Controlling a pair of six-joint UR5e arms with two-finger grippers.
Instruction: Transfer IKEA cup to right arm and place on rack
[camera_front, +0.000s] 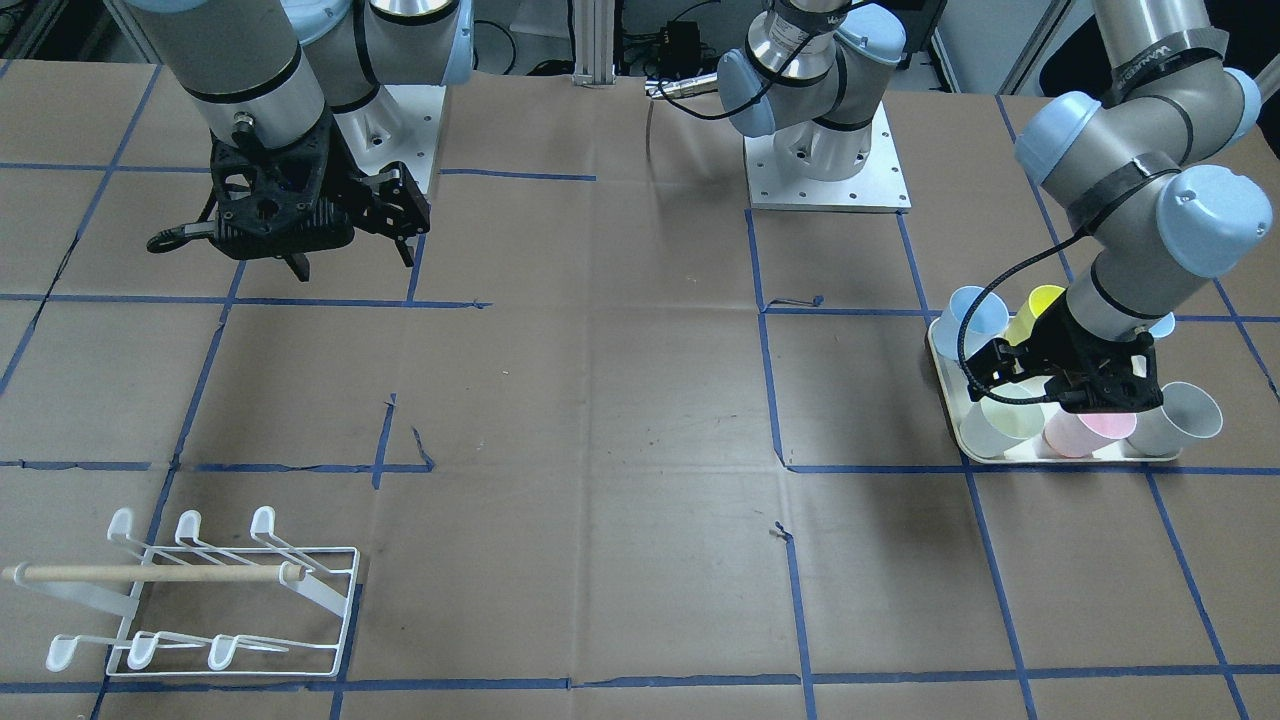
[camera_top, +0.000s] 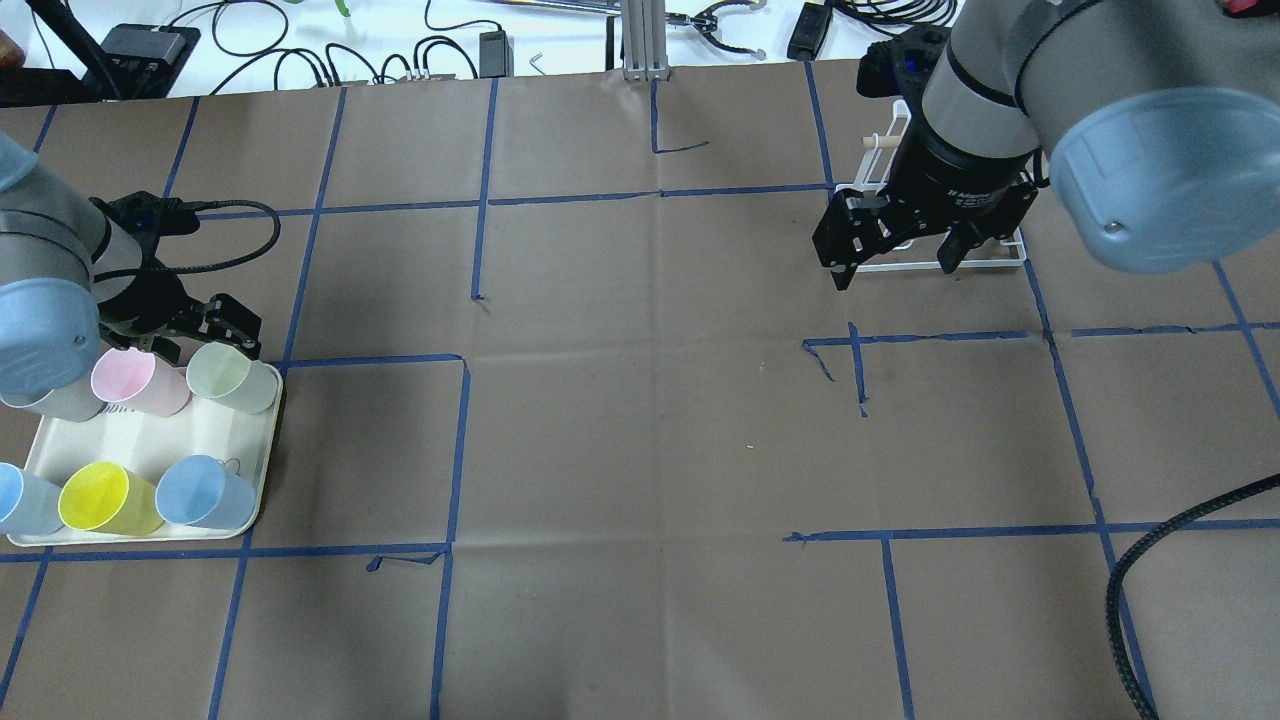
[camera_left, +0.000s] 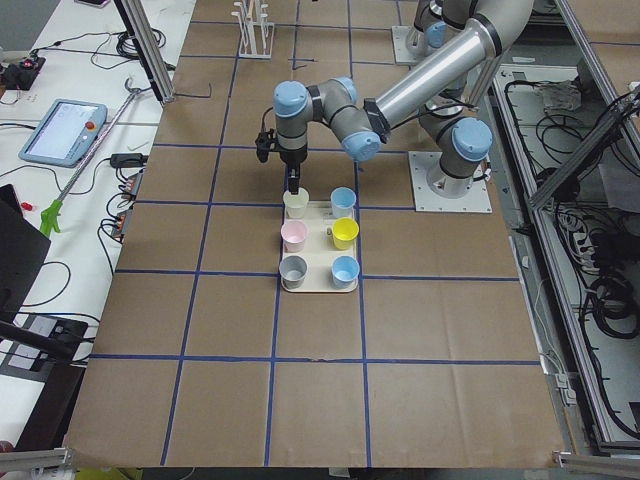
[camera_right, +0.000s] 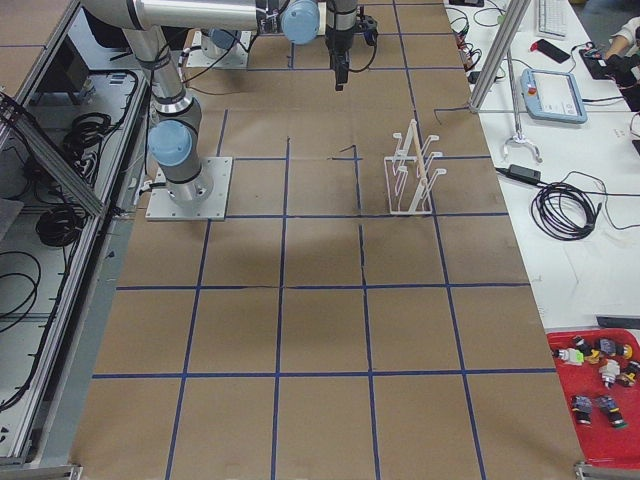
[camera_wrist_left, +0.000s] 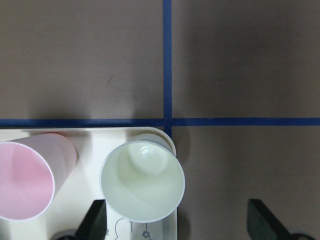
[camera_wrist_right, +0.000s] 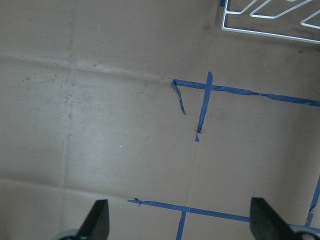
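Note:
Several IKEA cups stand on a cream tray (camera_top: 180, 435) at the table's left end. My left gripper (camera_top: 195, 340) is open and hangs just above the pale green cup (camera_top: 235, 378). In the left wrist view that cup (camera_wrist_left: 142, 185) sits between the two fingertips (camera_wrist_left: 95, 220), and nothing is gripped. A pink cup (camera_wrist_left: 25, 180) stands beside it. My right gripper (camera_top: 893, 268) is open and empty, held high over the table in front of the white wire rack (camera_top: 985, 262). The rack (camera_front: 200, 590) with its wooden dowel holds no cup.
The tray also holds a grey cup (camera_top: 60, 400), a yellow cup (camera_top: 105, 498) and two blue cups (camera_top: 205, 492). Blue tape lines cross the brown table. The rack's edge shows at the top of the right wrist view (camera_wrist_right: 270, 20). Cables lie beyond the far edge.

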